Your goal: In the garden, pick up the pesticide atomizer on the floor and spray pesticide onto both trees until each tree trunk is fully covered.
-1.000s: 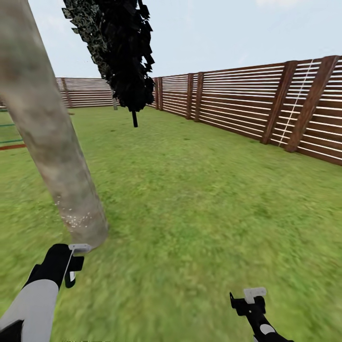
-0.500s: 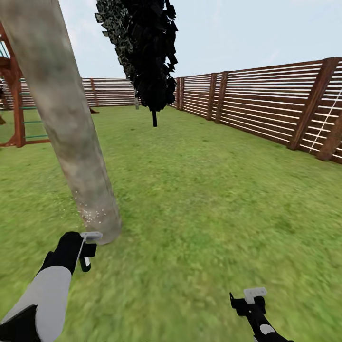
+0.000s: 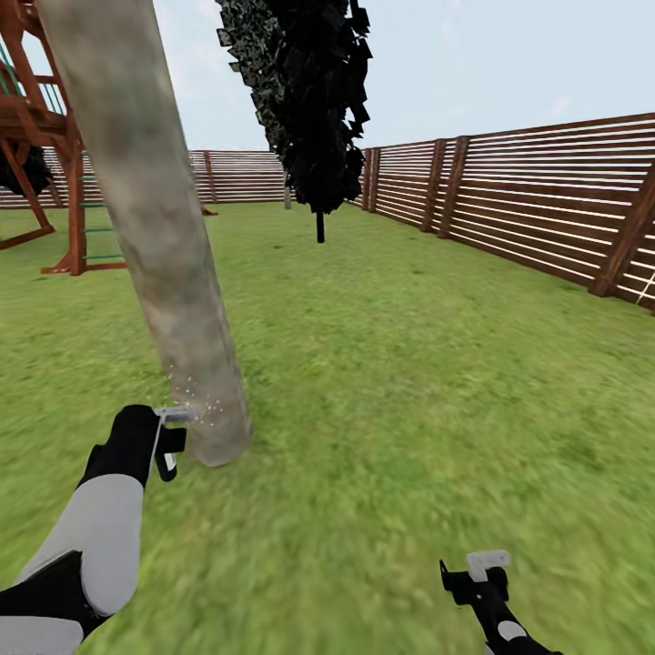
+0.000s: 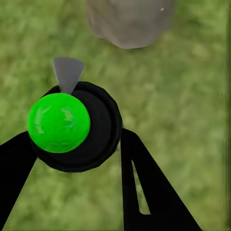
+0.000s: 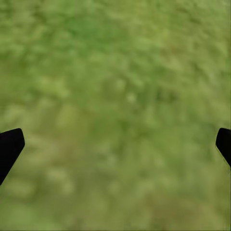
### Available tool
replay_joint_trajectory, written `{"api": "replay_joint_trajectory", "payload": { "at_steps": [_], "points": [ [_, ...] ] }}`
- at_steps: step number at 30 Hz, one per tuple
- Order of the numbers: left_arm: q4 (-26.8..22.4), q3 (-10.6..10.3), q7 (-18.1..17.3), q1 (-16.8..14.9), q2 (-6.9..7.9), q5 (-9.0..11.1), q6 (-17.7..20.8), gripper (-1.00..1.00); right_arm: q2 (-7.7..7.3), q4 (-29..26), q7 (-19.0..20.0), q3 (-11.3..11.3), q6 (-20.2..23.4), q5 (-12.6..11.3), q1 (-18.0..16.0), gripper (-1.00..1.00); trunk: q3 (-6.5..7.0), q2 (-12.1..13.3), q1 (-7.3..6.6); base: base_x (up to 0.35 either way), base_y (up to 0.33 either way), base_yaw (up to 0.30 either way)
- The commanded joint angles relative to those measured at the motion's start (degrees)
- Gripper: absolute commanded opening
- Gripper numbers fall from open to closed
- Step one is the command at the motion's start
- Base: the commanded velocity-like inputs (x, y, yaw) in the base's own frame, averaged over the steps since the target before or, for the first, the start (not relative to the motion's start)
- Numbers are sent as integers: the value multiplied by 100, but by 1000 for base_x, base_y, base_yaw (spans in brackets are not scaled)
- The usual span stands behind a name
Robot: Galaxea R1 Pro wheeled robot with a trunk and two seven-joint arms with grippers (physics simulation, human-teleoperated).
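A thick, mottled grey-brown tree trunk [image 3: 173, 273] rises from the lawn at the left of the head view; its base [image 4: 130, 21] also lies ahead in the left wrist view. White spray specks dot its lower part. The pesticide atomizer [image 4: 60, 122], black with a green ball top and a grey nozzle [image 3: 175, 416], sits between my left fingers. My left gripper [image 3: 168, 453] is shut on it, just left of the trunk's base, nozzle toward the trunk. Low at the right, my right gripper [image 3: 473, 571] hangs open over bare grass, fingertips [image 5: 9, 147] wide apart.
A narrow near-black cypress [image 3: 309, 109] stands behind the trunk. A brown slatted fence [image 3: 546, 209] runs along the right and back. A wooden play frame [image 3: 45, 136] stands at the far left. Lawn [image 3: 409, 382] stretches to the right.
The camera has turned, shifting the whole scene rightward and bringing the play frame into view. My left gripper with the atomizer has risen and now sits further left of the trunk's base. The right arm is unchanged.
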Motion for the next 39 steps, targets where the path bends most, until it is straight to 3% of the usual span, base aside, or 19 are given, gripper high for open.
{"api": "replay_joint_trajectory", "payload": {
  "at_steps": [1,9,26,39],
  "points": [
    [-8,12,-56,-6,-4,-67,16,-100,1,9,-25,-31,-19,61,-5,100,-5,-2,2,255,-162,1],
    [-8,7,-57,21,-4,-78,17,-100,1,9,-25,-31,-19,61,-5,100,-5,-2,2,152,-236,168],
    [-8,7,-39,46,10,-98,13,-100,1,9,-34,-32,-19,61,-5,100,-5,-2,2,108,-262,11],
    [0,-26,-26,101,142,-116,4,-100,1,9,-31,-31,-19,61,-5,100,-5,-2,2,129,-262,251]
  ]
}}
